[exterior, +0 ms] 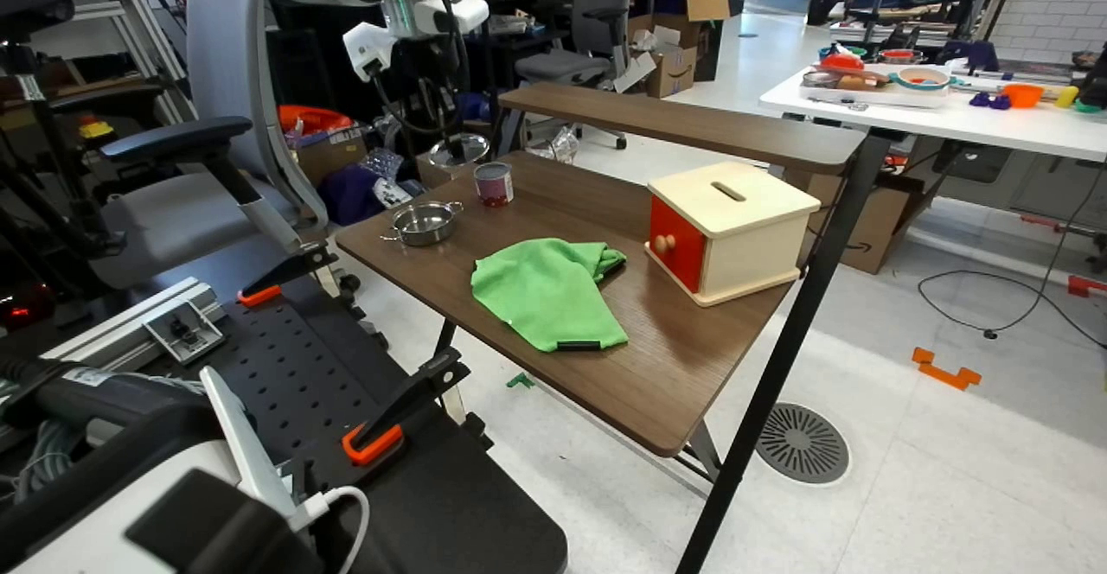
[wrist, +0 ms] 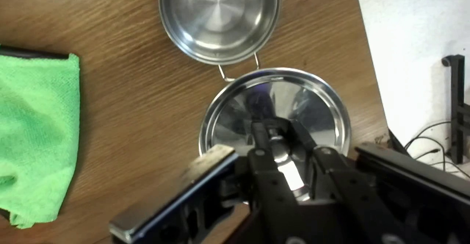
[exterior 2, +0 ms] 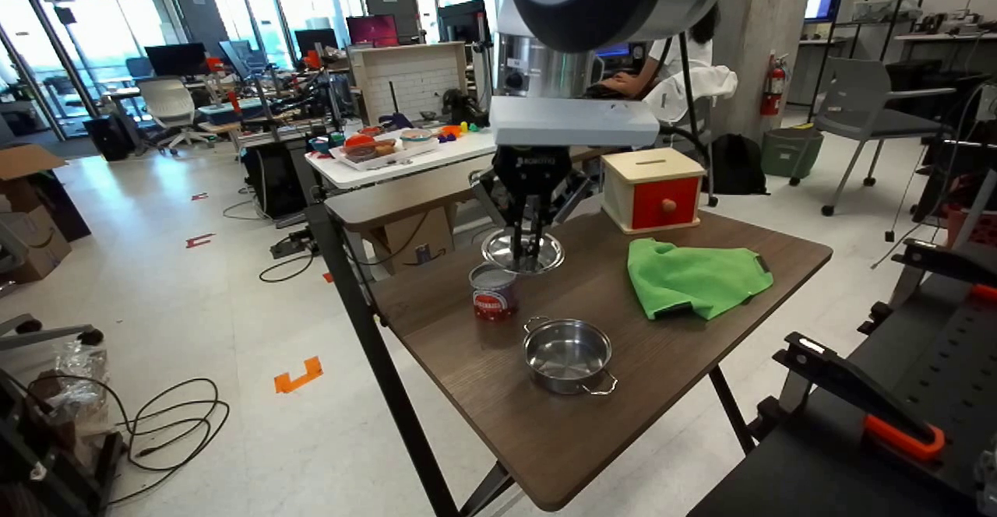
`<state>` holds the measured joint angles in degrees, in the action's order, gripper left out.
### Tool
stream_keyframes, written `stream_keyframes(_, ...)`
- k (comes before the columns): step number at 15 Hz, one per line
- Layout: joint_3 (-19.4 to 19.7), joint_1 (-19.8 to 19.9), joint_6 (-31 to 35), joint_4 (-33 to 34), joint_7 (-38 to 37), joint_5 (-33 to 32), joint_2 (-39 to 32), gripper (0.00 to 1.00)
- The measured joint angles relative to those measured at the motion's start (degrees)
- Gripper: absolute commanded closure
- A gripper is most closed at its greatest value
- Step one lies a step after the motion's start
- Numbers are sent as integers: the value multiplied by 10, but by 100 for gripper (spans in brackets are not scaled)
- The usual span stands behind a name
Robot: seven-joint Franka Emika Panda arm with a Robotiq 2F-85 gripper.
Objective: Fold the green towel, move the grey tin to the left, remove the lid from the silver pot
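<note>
The green towel lies rumpled with one side folded over on the brown table, also in an exterior view and the wrist view. The silver pot stands uncovered, its inside showing in the wrist view and an exterior view. The grey tin with a red label stands upright beside it; I cannot make it out in the wrist view. My gripper is shut on the knob of the silver lid, held level in the air near the tin, also in the wrist view.
A wooden box with a red door stands at the table end beyond the towel. A raised shelf runs along one long side. A black bench with orange-tipped clamps stands near the opposite side.
</note>
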<state>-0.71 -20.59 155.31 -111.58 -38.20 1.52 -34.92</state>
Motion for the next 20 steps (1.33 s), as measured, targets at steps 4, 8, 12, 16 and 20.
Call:
stream_keyframes(4,7,32,-7,43,0,18,-7,95)
stream_keyframes(8,16,54,-29,105,-1,32,-36,95)
stream_keyframes(12,33,64,-56,163,-8,34,-81,95)
stream_keyframes(16,50,70,-72,209,-20,34,-132,95)
stream_keyframes(20,55,71,-85,242,-31,34,-175,95)
